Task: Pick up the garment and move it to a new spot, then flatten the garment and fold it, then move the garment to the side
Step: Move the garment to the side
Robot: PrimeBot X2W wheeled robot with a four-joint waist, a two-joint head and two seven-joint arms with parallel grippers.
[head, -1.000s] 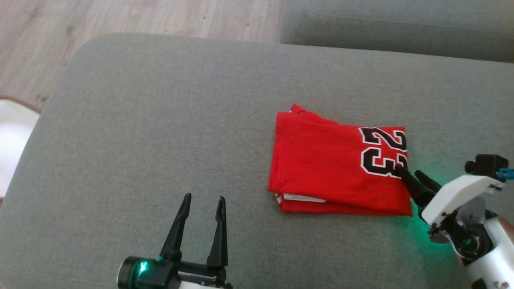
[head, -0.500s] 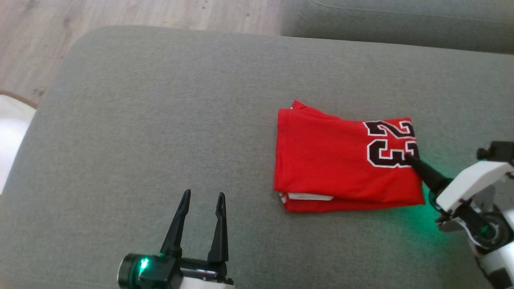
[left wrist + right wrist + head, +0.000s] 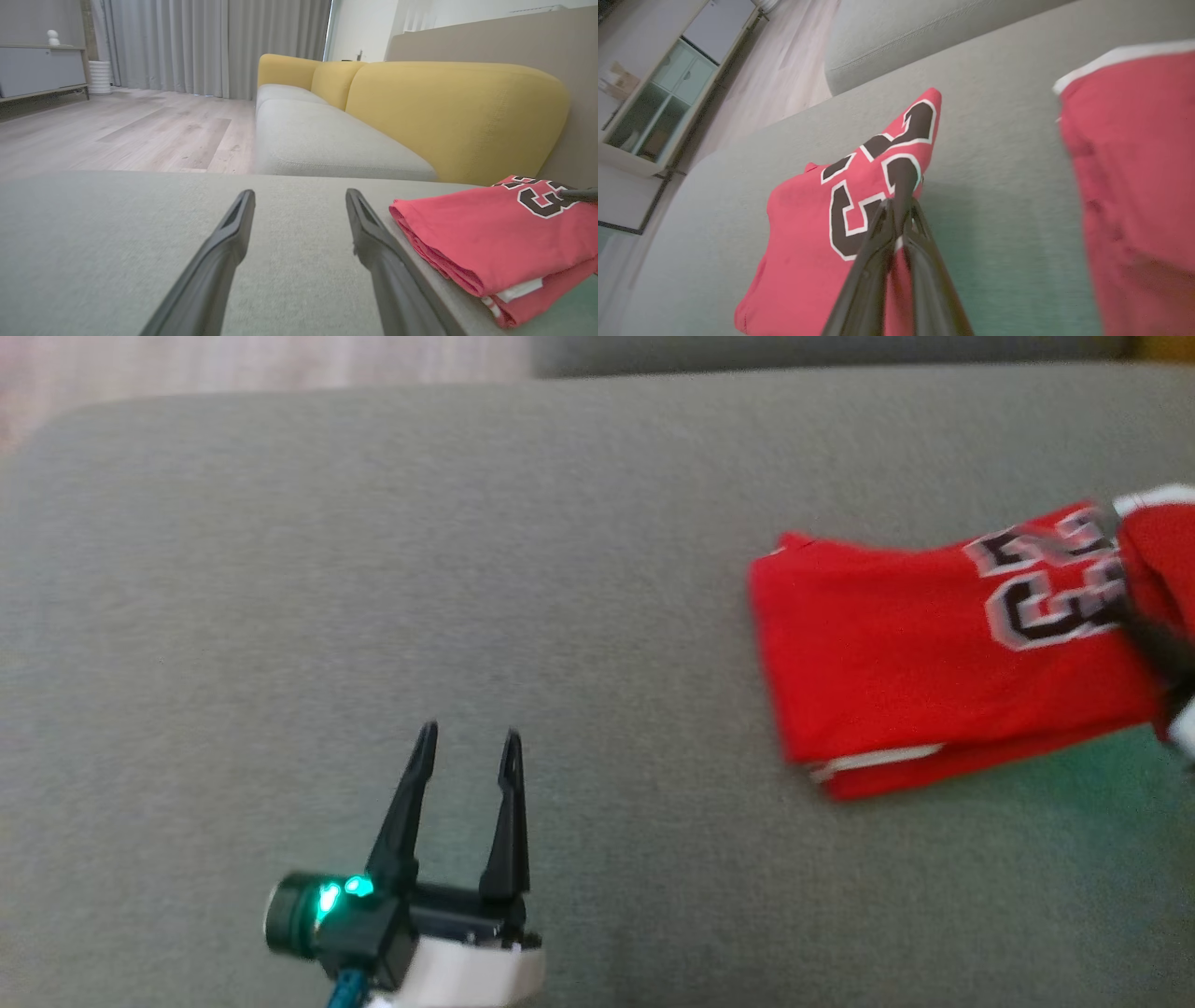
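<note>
The folded red garment [image 3: 896, 663] with a black "23" lies on the grey cushion [image 3: 467, 569] at the right; it also shows in the left wrist view [image 3: 486, 233] and the right wrist view [image 3: 808, 242]. My right gripper [image 3: 1134, 625] is at the right edge of the head view, shut on the garment's numbered edge [image 3: 903, 175], which is raised a little. Its dark finger [image 3: 579, 195] reaches the number. My left gripper [image 3: 464, 739] hovers open over bare cushion, well left of the garment [image 3: 299, 191].
More red cloth with white trim [image 3: 1134, 186] sits just right of the pinched edge [image 3: 1158, 555]; whether it is the same garment is unclear. A yellow sofa back [image 3: 448, 107] and a second grey seat [image 3: 317, 140] lie beyond. Wooden floor [image 3: 117, 135] borders the cushion's far left.
The right gripper has closed on the garment's numbered edge and dragged the garment to the right, away from the left gripper. The head camera has shifted too. The left gripper stays open.
</note>
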